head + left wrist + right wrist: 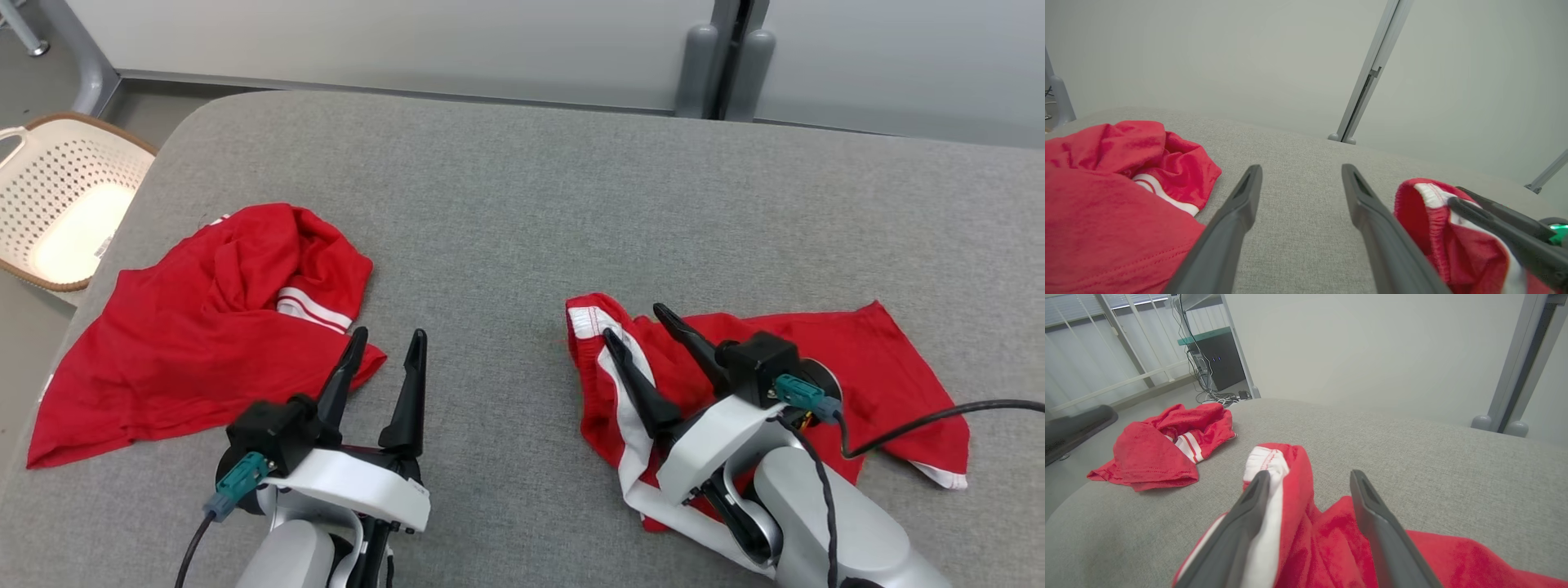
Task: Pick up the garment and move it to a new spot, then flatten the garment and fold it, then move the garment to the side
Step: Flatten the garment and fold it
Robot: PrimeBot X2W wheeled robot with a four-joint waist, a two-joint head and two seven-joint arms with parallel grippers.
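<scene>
Lab space, grey partition panels [392, 49], cabled computer tower [1220, 361]

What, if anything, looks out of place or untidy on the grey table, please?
Neither garment lies flat. The left red garment is bunched near the table edge, a striped hem turned outward; the right red garment lies rumpled beneath the open right gripper. Nothing looks torn or spilled.
</scene>
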